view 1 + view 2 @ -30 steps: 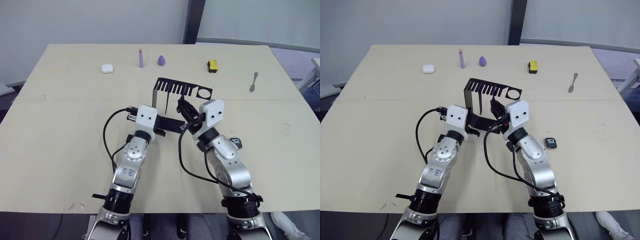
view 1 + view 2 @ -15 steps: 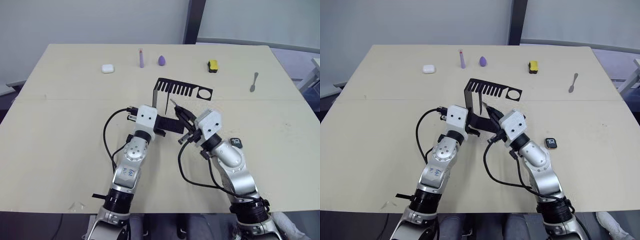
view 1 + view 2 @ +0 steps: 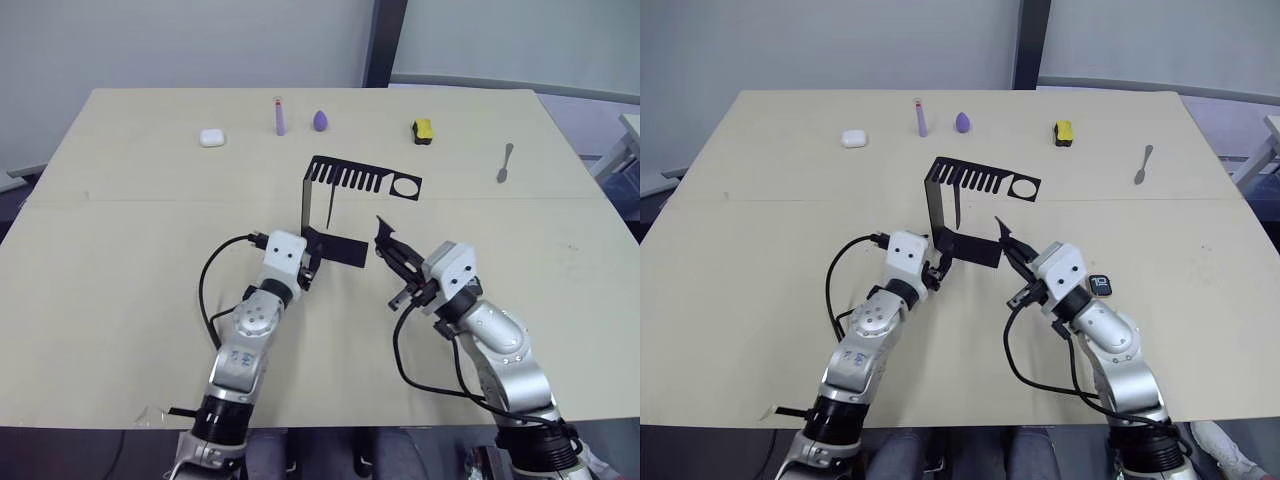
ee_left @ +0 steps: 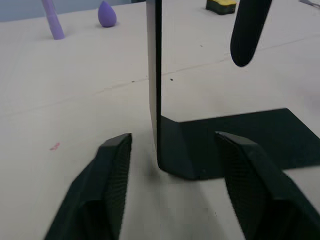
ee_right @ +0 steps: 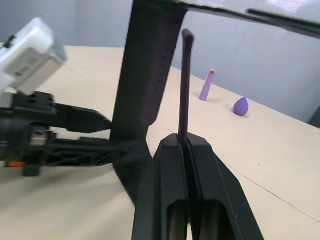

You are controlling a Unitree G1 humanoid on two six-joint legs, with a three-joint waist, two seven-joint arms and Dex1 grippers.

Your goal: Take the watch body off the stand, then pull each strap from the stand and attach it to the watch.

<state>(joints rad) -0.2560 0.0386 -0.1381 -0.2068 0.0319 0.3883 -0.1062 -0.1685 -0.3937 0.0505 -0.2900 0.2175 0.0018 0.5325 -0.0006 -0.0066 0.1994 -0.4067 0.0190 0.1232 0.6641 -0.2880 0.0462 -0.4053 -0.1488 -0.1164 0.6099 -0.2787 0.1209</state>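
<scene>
Right gripper (image 5: 186,145) pinches one dark strap (image 5: 185,85) just right of the stand (image 3: 965,200) at mid-table, the left gripper (image 4: 172,165) sits spread about the stand's foot, and the watch body (image 3: 1099,285) lies farther right.

Along the table's (image 3: 120,300) far edge sit a white case (image 3: 210,138), purple tube (image 3: 279,116), purple drop (image 3: 320,121), yellow block (image 3: 423,129) and spoon (image 3: 506,162).

Even, soft overhead light, faint shadows; head views sharp, wrist views blurred up close.
</scene>
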